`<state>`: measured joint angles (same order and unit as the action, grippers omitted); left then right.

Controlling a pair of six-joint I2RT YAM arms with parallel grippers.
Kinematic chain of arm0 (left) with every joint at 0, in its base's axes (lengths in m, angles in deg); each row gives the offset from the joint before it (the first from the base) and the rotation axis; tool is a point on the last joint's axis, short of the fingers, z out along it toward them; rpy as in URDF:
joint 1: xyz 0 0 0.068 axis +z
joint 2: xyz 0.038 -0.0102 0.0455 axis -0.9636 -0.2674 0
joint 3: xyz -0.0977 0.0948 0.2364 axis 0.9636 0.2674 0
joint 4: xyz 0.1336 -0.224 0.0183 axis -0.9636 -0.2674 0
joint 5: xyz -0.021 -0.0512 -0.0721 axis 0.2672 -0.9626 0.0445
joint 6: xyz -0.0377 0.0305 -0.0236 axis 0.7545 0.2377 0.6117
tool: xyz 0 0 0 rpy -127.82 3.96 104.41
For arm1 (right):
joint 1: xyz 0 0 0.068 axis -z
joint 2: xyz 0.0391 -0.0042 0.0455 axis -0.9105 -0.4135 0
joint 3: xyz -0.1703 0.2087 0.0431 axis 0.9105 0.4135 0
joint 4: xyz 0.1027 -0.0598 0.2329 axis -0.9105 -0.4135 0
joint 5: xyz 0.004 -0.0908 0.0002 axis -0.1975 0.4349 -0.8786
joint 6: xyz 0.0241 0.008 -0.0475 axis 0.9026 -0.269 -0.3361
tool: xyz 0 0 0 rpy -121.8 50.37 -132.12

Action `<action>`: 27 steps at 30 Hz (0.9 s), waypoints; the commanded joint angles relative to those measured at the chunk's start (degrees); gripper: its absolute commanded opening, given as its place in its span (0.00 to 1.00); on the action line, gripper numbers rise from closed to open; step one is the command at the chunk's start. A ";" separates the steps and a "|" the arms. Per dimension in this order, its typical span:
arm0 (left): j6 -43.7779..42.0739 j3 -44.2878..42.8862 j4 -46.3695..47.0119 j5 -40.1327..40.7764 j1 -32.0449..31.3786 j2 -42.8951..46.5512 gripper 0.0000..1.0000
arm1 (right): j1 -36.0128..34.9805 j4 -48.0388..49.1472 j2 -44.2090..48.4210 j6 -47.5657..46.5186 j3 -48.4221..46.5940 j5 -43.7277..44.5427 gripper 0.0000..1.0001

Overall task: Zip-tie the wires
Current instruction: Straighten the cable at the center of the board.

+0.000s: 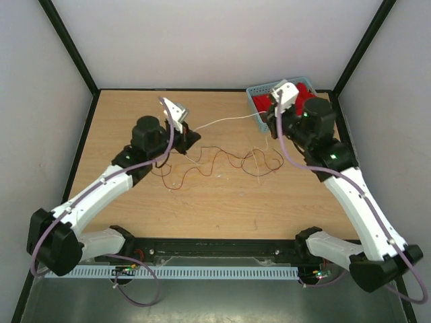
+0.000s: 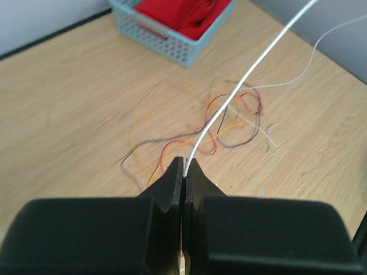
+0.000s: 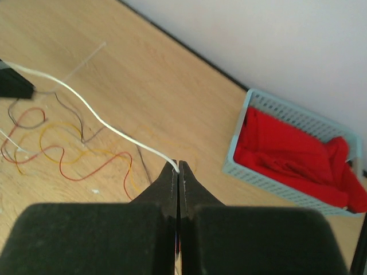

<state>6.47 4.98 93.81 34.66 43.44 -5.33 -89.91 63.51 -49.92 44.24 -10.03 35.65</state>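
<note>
White wire runs between our grippers: left gripper (image 2: pixel 184 166) and right gripper (image 3: pixel 178 169) are both clamped tight with no gap, each partway along it. The wires (image 1: pixel 232 158) lie loosely curled mid-table (image 1: pixel 135 208).

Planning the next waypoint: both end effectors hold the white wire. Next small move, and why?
Probably lower both together toward the wires: the left end effector and right end effector each pinch the white wire partway along, which spans between them, not yet around anything.
</note>
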 commanded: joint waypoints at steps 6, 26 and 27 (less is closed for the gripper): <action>-3.41 -13.51 -46.44 -2.43 11.66 2.85 0.00 | -1.72 5.04 -10.31 0.81 4.35 -2.25 0.00; -0.58 -15.33 -53.98 -6.52 25.43 -14.83 0.00 | -7.99 23.57 -33.39 10.89 13.87 -10.36 0.07; -0.58 -15.58 -53.93 -6.69 25.42 -15.70 0.01 | -8.34 24.10 -34.39 11.18 13.91 -10.45 0.08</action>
<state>5.21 -9.71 41.79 25.76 68.29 -18.70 -97.23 82.64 -81.64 52.83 3.78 26.58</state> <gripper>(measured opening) 0.007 0.067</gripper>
